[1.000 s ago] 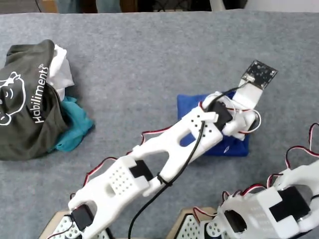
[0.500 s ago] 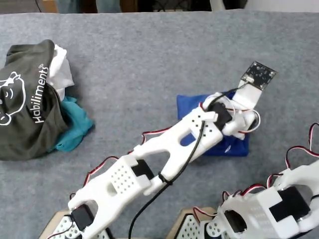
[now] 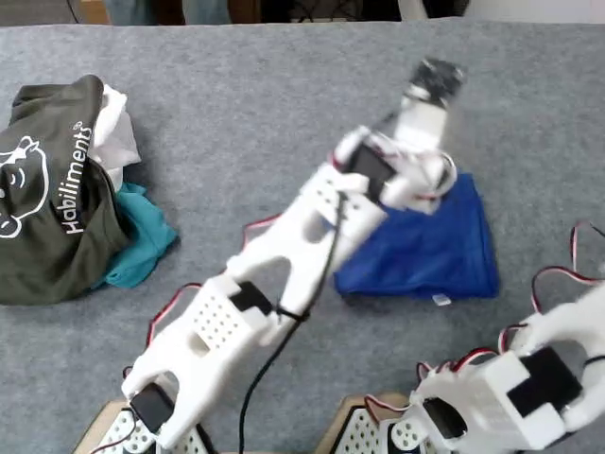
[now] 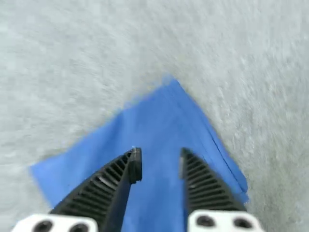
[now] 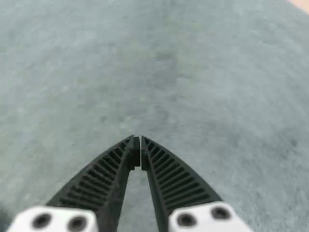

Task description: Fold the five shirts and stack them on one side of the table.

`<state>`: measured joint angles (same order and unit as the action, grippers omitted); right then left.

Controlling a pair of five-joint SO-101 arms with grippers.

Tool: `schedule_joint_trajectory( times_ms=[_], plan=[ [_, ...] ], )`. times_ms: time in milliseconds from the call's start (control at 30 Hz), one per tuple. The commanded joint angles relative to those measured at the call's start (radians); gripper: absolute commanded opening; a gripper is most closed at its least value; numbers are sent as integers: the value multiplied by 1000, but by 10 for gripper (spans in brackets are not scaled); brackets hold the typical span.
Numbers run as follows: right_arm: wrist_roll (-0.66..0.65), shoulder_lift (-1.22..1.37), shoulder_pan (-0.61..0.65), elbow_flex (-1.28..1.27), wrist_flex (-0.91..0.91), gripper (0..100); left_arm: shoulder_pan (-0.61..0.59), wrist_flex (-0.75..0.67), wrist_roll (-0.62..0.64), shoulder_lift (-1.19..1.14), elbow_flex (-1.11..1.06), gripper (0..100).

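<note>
The left pincer (image 4: pixel 158 163) stands open by a narrow gap, and nothing is held between its two black ribbed fingers (image 4: pixel 126 170). It hangs well above the blue shirt (image 3: pixel 425 251), which is seen through the gap, and its tips point toward one corner of the cloth. In the high view the left arm (image 3: pixel 284 246) stretches from the lower left of the frame up to the centre, and its wrist covers the upper left edge of the blue shirt.

The blue shirt lies flat on the grey worktop (image 3: pixel 236 85), to the right of the centre of the high view. It is folded into a rough rectangle, and a small white label (image 3: pixel 440 300) shows at its lower edge.

The right pincer (image 5: pixel 140 145) is closed, tip against tip, and it holds nothing. Under it there is bare grey worktop. The right arm (image 3: pixel 510 397) sits folded in the lower right corner of the high view, apart from the blue shirt.

At the left edge of the high view, well apart from the blue shirt, there is a loose pile of clothes. A dark shirt with white print (image 3: pixel 47 199) lies on top, a white shirt (image 3: pixel 115 132) shows at the upper right side of the pile, and a teal shirt (image 3: pixel 142 236) comes out at its lower right side.
</note>
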<state>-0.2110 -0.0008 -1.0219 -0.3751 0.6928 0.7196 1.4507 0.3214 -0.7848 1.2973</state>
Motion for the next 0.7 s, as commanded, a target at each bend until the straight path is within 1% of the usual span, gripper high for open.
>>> schedule_joint_trajectory(
  times_ms=[0, 100, 133, 333, 400, 467, 500, 567, 667],
  plan=[
    [-133, -77, 127, 87, 132, 18, -96, 149, -12, 75, 197, 25],
    [-227, -107, 249, 125, 249, 16, -170, 293, -57, 68, 278, 30],
    [-245, -110, 296, 145, 285, 17, -189, 315, -69, 66, 275, 28],
    [-316, -77, 592, 272, 535, 15, -288, 310, -97, 17, 107, 28],
    [-318, -56, 660, 305, 583, 15, -314, 310, -98, -9, 44, 28],
    [-315, -10, 677, 325, 563, 15, -343, 310, -103, -23, 2, 28],
    [-315, 22, 675, 329, 535, 15, -355, 310, -124, -38, -7, 28],
    [-315, 90, 660, 344, 508, 15, -377, 310, -175, -60, -51, 28],
    [-315, 196, 631, 367, 465, 15, -403, 310, -195, -75, -139, 28]
  ],
)
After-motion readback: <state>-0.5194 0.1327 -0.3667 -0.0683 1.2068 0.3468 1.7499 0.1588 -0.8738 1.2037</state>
